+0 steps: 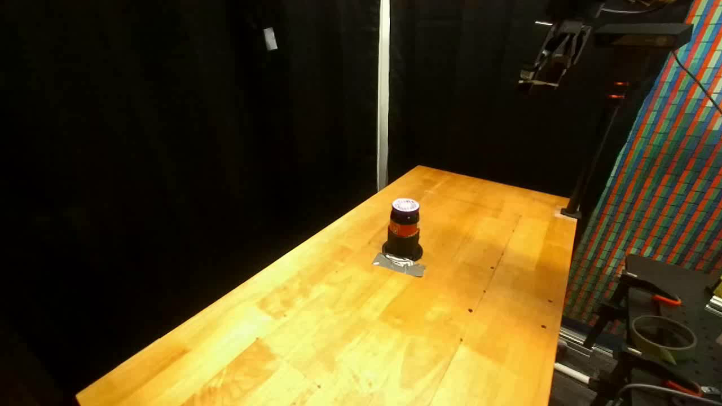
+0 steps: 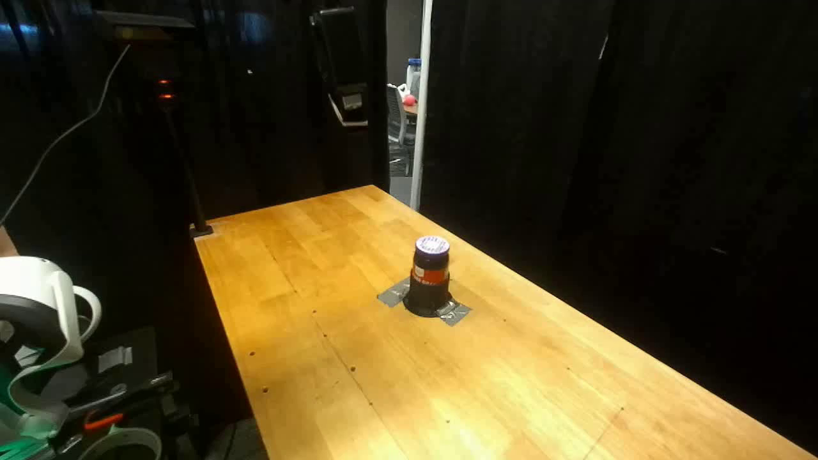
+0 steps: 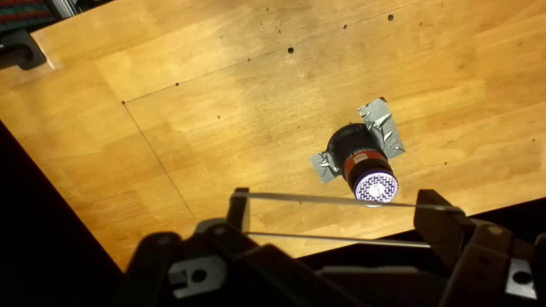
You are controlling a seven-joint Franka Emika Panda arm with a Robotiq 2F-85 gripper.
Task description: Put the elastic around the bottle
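The small dark bottle stands upright on the table in both exterior views (image 1: 404, 228) (image 2: 431, 275), with an orange-red band and a white patterned lid. It also shows in the wrist view (image 3: 366, 161). Its lower part sits in a black round base (image 3: 347, 138). My gripper (image 3: 335, 202) is open, its fingers wide apart. The pale elastic (image 3: 307, 198) is stretched around both fingers as two strands. In the wrist view the upper strand crosses over the lid's edge. In both exterior views the gripper (image 1: 538, 83) (image 2: 349, 122) hangs high beyond the bottle, well apart from it.
Grey tape strips (image 3: 384, 128) hold the base to the wooden table (image 1: 338, 338). A dark lamp-like stand (image 1: 586, 163) rises at the table's far corner, also in an exterior view (image 2: 182, 160). A dark cart (image 1: 677, 304) with a tape roll (image 1: 663, 338) stands beside the table.
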